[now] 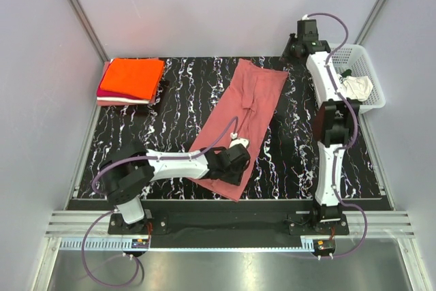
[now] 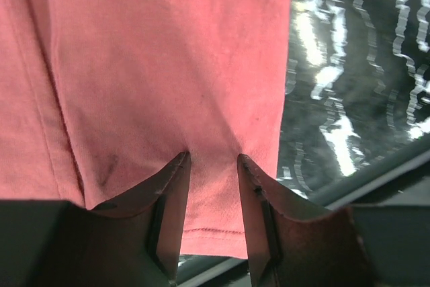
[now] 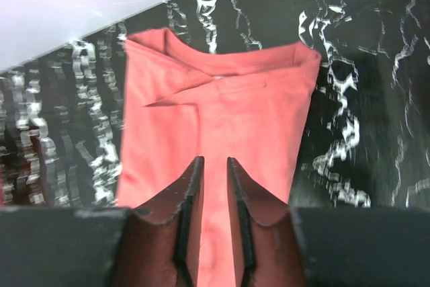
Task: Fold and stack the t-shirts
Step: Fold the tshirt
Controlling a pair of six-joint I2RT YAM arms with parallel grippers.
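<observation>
Left gripper (image 2: 213,159), jaws half apart with nothing clearly pinched, sits at the hem of the rose-red t-shirt (image 1: 255,93) spread mid-frame on the worktop (image 1: 170,114). Right gripper (image 3: 211,160), jaws slightly apart, holds nothing. Pinch all hem layers evenly before folding.

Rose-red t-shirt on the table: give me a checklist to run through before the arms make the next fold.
1. Rose-red t-shirt lying as one long strip: ok.
2. Left pincer at the near hem, jaws apart: ok.
3. Right pincer over it, jaws slightly apart: ok.
4. Collar end smooth: not ok, creased.
5. Hidden lower layers aligned: cannot tell.
6. Folded stack, orange t-shirt on top, tidy: ok.
</observation>
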